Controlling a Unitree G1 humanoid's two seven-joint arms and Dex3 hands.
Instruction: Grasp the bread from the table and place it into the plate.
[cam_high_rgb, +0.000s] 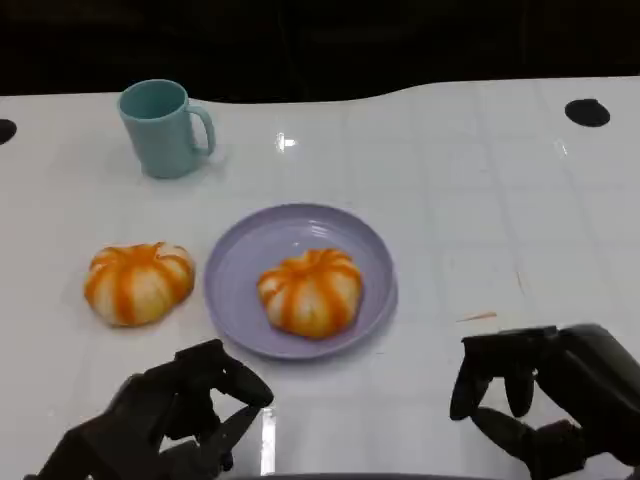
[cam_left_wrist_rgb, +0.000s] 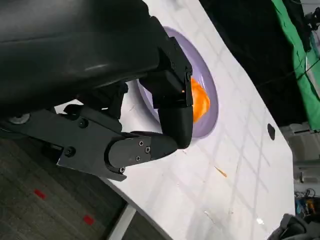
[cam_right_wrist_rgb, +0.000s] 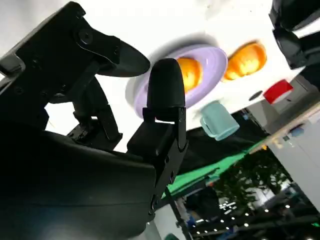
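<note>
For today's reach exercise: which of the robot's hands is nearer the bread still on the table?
Left. The left hand sits just below the table bread; the right hand is far across, beyond the plate.

The counter (cam_high_rgb: 450, 190) is white, smooth and glossy, throwing back a bright glint of light just beside the mug (cam_high_rgb: 163, 128), which looks like matt teal plastic. The plate (cam_high_rgb: 240, 262) is lilac, smooth, with a soft sheen along its rim. On the plate, a bread (cam_high_rgb: 311, 290) has a shiny orange-and-cream striped crust; the second bread (cam_high_rgb: 138, 282) beside the plate looks alike. Each robot hand (cam_high_rgb: 165, 420) (cam_high_rgb: 545, 395) is matt black plastic.
</note>
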